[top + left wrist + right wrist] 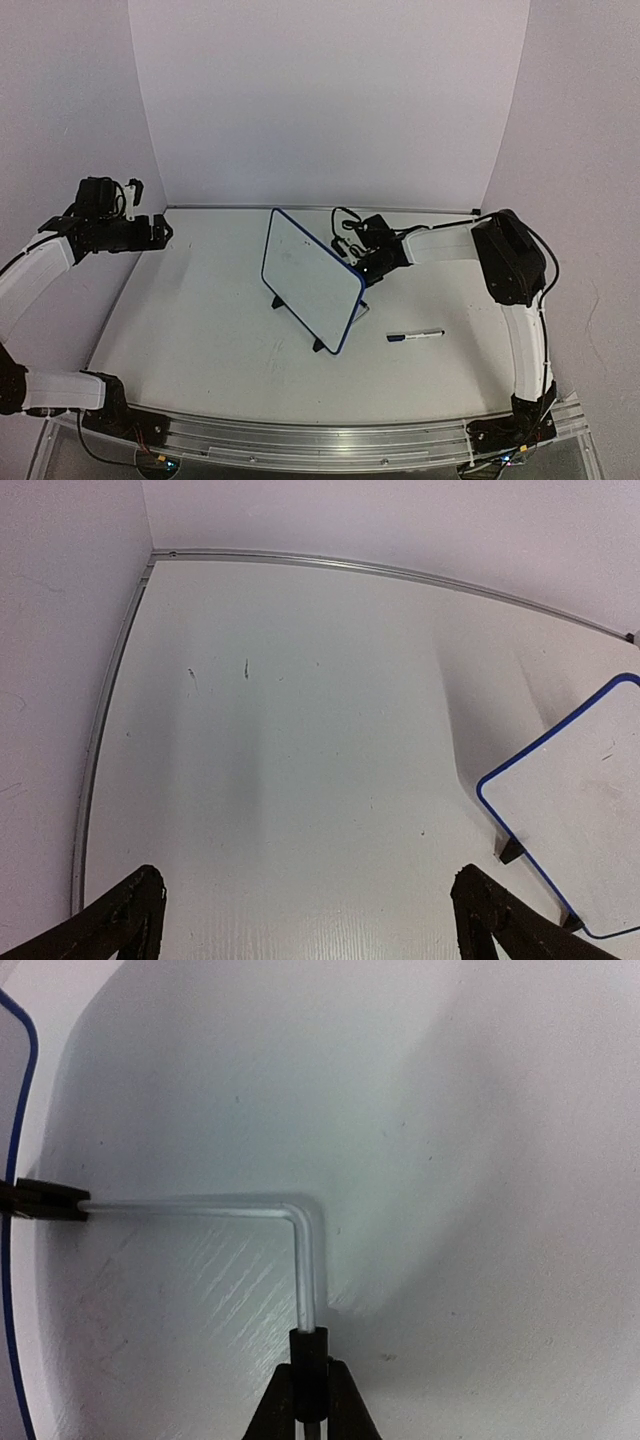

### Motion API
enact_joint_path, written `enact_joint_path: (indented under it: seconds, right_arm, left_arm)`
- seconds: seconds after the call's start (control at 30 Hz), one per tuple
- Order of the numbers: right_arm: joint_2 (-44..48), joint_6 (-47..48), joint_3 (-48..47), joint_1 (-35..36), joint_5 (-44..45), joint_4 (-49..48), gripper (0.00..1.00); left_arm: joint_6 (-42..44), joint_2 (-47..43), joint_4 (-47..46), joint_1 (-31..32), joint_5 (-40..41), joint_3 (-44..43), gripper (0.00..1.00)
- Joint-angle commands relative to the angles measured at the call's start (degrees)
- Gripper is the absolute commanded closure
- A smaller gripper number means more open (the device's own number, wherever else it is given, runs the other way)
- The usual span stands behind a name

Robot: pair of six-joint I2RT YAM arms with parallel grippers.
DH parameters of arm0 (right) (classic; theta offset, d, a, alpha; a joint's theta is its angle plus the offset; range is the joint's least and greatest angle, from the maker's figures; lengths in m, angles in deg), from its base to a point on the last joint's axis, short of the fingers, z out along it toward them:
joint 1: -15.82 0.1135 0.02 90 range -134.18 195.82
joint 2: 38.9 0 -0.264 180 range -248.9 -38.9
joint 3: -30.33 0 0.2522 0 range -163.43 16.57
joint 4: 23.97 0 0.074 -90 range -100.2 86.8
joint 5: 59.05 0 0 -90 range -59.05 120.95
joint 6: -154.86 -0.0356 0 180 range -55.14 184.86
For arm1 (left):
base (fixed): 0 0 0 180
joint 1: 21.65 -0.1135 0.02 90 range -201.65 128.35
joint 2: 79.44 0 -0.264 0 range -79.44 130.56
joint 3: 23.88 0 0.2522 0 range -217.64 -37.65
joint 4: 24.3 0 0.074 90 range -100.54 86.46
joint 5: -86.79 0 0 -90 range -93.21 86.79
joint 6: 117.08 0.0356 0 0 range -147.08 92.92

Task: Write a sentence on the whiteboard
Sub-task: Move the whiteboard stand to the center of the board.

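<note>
The whiteboard stands tilted on its black clip feet in the middle of the table, and its blue-rimmed corner shows in the left wrist view. Its face looks blank, so the sentence is not in view. Behind the board, my right gripper is shut on the black sleeve of the bent wire stand, with its fingertips pressed on either side of the sleeve. The wire runs to a black clip at the board's rim. My left gripper hangs open far to the left, its jaws wide with nothing between them.
A slim white marker pen with a dark cap lies on the table to the right of the board's near corner. White walls close off the back and sides. A metal rail runs along the near edge.
</note>
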Motion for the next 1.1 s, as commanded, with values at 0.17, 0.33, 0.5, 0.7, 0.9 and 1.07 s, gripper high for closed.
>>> enact_joint_path:
  seconds: [0.17,0.33,0.5,0.7,0.9,1.07]
  right_arm:
    - [4.92,-1.13,-0.88,-1.11,2.30,-0.40,0.40]
    - [12.75,-3.94,4.08,-2.49,2.97,-0.61,0.32]
    - [22.26,-7.50,12.66,-3.80,2.25,-2.45,0.26]
    - [36.80,-11.14,23.48,-4.19,4.92,-3.94,0.31]
    - [51.30,-14.07,32.77,-4.16,4.71,-4.70,0.33]
    - [58.75,-15.60,36.87,-4.16,6.54,-4.70,0.32]
  left_arm:
    - [-6.81,-1.49,-4.38,1.71,-7.76,1.40,0.01]
    - [-13.19,-4.76,-9.94,7.31,-4.25,7.36,0.01]
    - [-13.20,0.12,-22.63,16.34,-4.13,15.00,0.01]
    - [-9.99,11.58,-42.15,23.72,-10.24,20.03,0.01]
    - [-6.48,25.75,-50.31,29.35,-12.86,15.83,0.03]
    - [-6.02,34.45,-55.50,30.11,-15.18,12.92,0.14]
